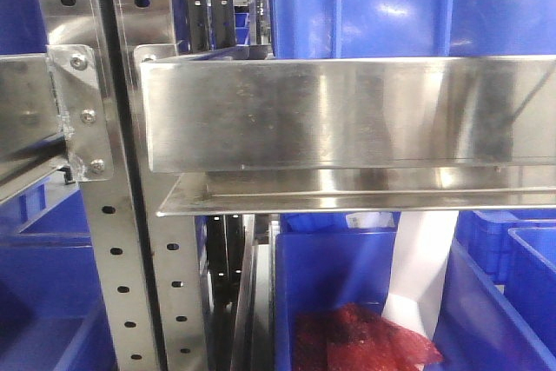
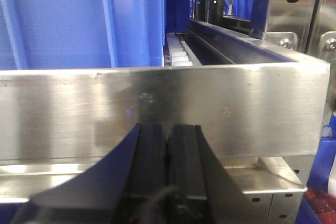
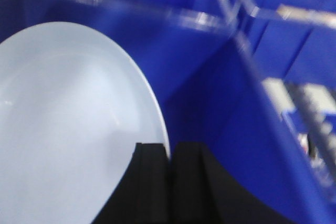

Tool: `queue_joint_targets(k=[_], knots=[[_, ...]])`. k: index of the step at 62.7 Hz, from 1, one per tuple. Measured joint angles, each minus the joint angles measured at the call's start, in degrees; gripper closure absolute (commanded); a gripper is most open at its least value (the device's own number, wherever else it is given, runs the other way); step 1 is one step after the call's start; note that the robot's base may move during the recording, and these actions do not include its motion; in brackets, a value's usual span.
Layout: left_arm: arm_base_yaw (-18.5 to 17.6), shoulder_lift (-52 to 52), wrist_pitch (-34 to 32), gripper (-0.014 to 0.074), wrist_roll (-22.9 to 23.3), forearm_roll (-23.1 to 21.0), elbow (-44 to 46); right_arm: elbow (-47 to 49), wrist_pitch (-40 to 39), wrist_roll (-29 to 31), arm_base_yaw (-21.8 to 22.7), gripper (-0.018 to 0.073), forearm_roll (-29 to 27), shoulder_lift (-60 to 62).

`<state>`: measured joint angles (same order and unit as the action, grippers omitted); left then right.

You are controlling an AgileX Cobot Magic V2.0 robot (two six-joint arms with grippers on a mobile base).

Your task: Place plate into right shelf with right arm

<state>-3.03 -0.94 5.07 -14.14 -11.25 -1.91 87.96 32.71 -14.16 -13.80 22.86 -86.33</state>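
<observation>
Blue bins point(image 3: 220, 87) fill your background; your right hand point(image 3: 169, 156) pinches the plate's point(image 3: 68, 124) rim, smooth pale-white face, blurred. Left hand point(image 2: 168, 135) closed, empty, at the left shelf.

i am in a storeroom or warehouse sort of place, not a home. in front of me stands a shiny steel rack point(image 1: 347, 115) with hole-punched uprights point(image 1: 117, 267) and a bolted bracket point(image 1: 82, 115). big blue plastic bins point(image 1: 365, 2) sit on its lipped trays, and more blue bins point(image 3: 273, 45) crowd my right wrist view. one lower bin holds something red point(image 1: 365, 341).
</observation>
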Motion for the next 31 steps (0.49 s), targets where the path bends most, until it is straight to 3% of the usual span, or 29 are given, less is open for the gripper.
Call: queue_joint_targets(k=[10,27,31], knots=[[0.0,0.0,0.0,0.0643,0.0,0.0,0.0,0.0,0.5,0.0,0.0,0.0479,-0.1,-2.9],[0.0,0.0,0.0,0.0643,0.0,0.0,0.0,0.0,1.5,0.0,0.0,0.0022,-3.2,-3.2],[0.0,0.0,0.0,0.0643,0.0,0.0,0.0,0.0,2.3,0.0,0.0,-0.0027,-3.3,-3.2]])
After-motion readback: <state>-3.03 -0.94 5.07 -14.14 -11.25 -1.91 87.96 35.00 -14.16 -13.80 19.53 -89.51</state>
